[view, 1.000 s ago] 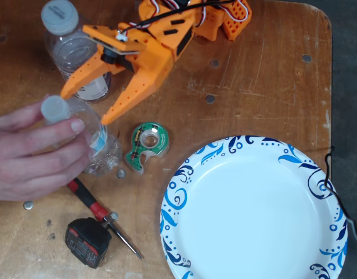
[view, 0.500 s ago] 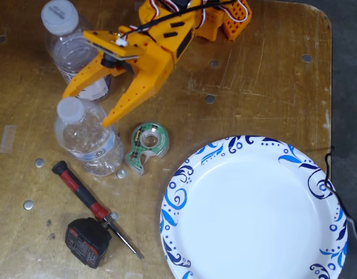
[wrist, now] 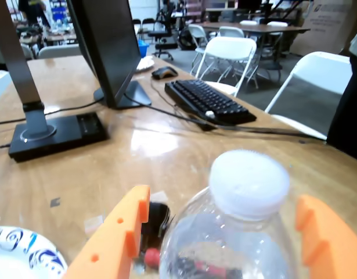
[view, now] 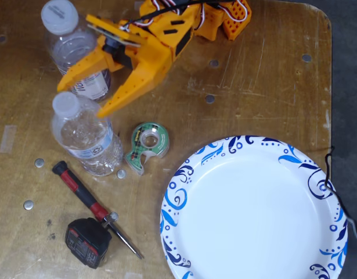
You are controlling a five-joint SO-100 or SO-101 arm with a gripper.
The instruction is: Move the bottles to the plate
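Note:
The blue-white-label bottle (view: 88,139) seems to stand upright left of centre in the fixed view, and its white cap (wrist: 248,180) fills the lower wrist view. My orange gripper (view: 82,100) is open. Its fingertips are just short of that bottle's cap and neck (wrist: 224,197). The purple-white-label bottle (view: 79,55) stands just behind, partly hidden by one finger. The white plate (view: 253,221) with blue swirls lies at the lower right, apart from both bottles. Its rim shows at the bottom left of the wrist view (wrist: 21,253).
A green plaid tape dispenser (view: 146,145) lies between the bottle and the plate. A red-black screwdriver (view: 88,200) and a small black block (view: 85,241) lie at the lower left. Past the table the wrist view shows a monitor stand (wrist: 56,133) and a keyboard (wrist: 210,102).

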